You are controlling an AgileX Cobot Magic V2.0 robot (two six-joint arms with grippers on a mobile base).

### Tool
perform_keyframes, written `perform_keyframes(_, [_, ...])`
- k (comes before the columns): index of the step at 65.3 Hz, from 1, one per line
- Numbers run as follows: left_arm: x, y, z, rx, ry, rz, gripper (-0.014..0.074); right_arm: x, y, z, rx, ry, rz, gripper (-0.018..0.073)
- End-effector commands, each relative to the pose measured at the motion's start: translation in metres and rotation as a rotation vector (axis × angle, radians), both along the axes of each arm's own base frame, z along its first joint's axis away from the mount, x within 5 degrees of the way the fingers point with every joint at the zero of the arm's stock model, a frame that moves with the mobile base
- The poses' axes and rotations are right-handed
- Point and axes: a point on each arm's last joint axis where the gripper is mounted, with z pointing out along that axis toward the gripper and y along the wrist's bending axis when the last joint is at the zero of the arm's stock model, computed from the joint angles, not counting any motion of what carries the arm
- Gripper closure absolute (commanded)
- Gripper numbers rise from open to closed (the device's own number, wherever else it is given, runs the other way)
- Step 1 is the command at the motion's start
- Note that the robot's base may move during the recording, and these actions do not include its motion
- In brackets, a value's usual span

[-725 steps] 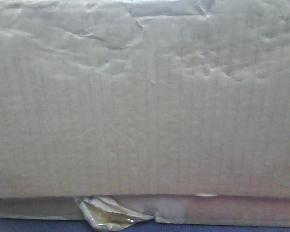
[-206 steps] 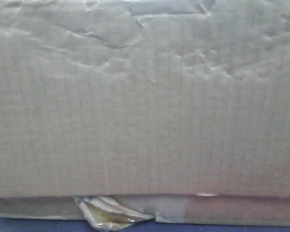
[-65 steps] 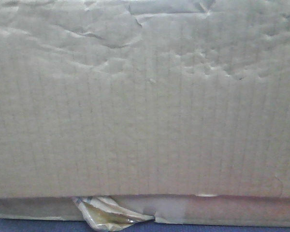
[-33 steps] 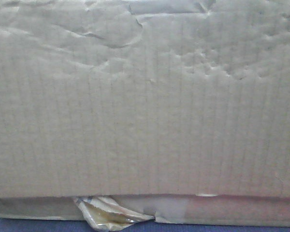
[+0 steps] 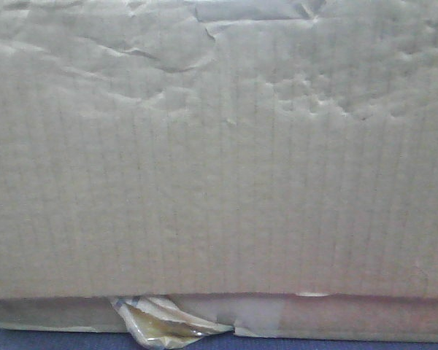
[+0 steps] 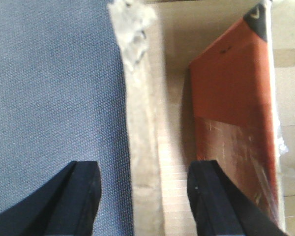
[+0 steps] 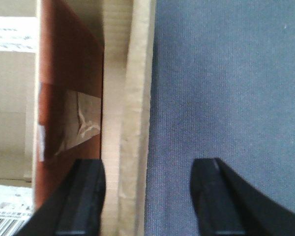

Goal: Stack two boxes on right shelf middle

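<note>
large box (image 5: 219, 160) atop flatter box (image 5: 350, 317) | left claw (image 6: 145, 169) spread — straddling a cardboard wall (image 6: 145, 123) | right claw (image 7: 148, 167) spread — likewise

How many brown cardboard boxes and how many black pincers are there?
Brown corrugated cardboard boxes: 2, the large creased box atop the flatter taped box.
Black pincers: 2, left pincer and right pincer, both open.
Total: 4.

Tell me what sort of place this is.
Probably a storage or packing area, though little shows. A large creased cardboard box sits on a flatter box with peeling tape, and the wrist views show a blue-grey woven surface.
</note>
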Motion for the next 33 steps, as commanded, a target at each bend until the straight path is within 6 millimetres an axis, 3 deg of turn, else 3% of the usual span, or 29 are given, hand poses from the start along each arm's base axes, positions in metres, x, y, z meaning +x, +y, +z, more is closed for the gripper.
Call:
perform_keyframes(1, [-0.0013, 0.0024, 0.0029, -0.008, -0.009, 0.004, 0.0288, 0.0036, 0.0009, -0.0046, -0.008, 0.007, 0.000, 0.0322])
perform_keyframes(11, [-0.0013, 0.0024, 0.0029, -0.008, -0.009, 0.004, 0.0288, 0.0104, 0.0048, -0.0132, -0.002, 0.040, -0.012, 0.0345])
perform_keyframes(33, [-0.0013, 0.0024, 0.0029, -0.008, -0.009, 0.004, 0.0288, 0.0108, 0.0049, -0.0120, 0.002, 0.037, -0.019, 0.0345])
